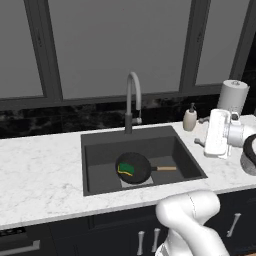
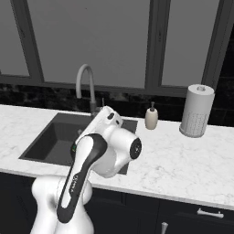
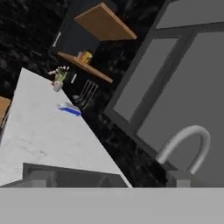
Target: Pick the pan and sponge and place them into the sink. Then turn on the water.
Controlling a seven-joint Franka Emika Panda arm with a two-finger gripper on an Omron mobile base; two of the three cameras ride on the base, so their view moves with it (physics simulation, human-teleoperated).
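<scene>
White marble counter runs under dark windows, with the sink (image 1: 95,150) recessed at centre. Inside it the pan (image 1: 134,167) sits on the basin floor, handle pointing to 3 o'clock, and the sponge (image 1: 126,169) lies in the pan at its 9 o'clock side. Both look placed; the faucet (image 1: 132,102) remains, a stiff metal fitting probably best worked at its base lever. The gripper (image 1: 202,131), at the sink's 3 o'clock, has its fingers spread wide and empty. From the hand view, the faucet's arch (image 3: 186,146) appears tilted; the right base view has the arm hiding the basin contents.
</scene>
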